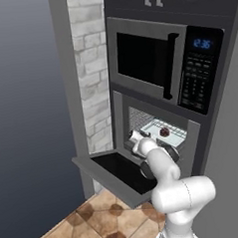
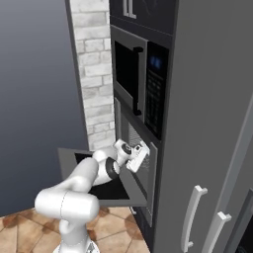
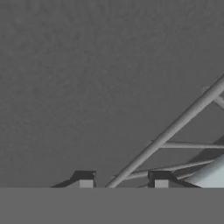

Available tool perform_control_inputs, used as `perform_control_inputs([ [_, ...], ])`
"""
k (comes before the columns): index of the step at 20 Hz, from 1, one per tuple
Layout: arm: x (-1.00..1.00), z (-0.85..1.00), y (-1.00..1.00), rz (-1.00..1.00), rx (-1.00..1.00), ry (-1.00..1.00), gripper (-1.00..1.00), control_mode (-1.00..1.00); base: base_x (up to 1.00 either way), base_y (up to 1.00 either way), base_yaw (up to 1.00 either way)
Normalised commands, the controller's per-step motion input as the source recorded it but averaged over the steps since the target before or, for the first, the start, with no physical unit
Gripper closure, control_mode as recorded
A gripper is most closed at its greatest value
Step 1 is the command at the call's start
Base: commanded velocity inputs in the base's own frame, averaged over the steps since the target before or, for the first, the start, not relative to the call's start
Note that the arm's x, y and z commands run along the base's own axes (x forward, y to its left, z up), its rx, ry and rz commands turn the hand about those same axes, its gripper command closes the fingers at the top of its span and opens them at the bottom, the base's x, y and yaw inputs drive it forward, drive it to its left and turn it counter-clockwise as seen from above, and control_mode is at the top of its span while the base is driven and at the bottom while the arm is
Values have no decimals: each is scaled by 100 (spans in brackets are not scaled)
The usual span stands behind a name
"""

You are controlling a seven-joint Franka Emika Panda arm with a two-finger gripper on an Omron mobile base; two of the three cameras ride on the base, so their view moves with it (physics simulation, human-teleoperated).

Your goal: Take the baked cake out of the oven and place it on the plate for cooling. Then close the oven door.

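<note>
While the oven door lies dropped open beneath it, the arm bends at the elbow and reaches its end effector into the oven; its fingertips stand apart, gripping nothing visible. The cake sits just beyond, on a rack.

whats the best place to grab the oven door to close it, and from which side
Take the oven door at its far front edge, where a bar handle would sit, though the handle itself is not clear here. The door lies dropped open and roughly flat, hinged at the oven opening, so coming from below that free edge and lifting up probably works best. The gripper is at the oven mouth now.
</note>
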Motion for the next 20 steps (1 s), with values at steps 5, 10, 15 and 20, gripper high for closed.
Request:
perform_control_inputs([
  [5,-53,-61,52,0,6,30,100,-100,0,0,0],
  [10,-60,-56,59,0,6,31,100,-100,0,0,0],
  [15,-64,-54,59,0,6,32,100,-100,0,0,0],
  [20,-63,-41,52,0,6,24,100,-100,0,0,0],
])
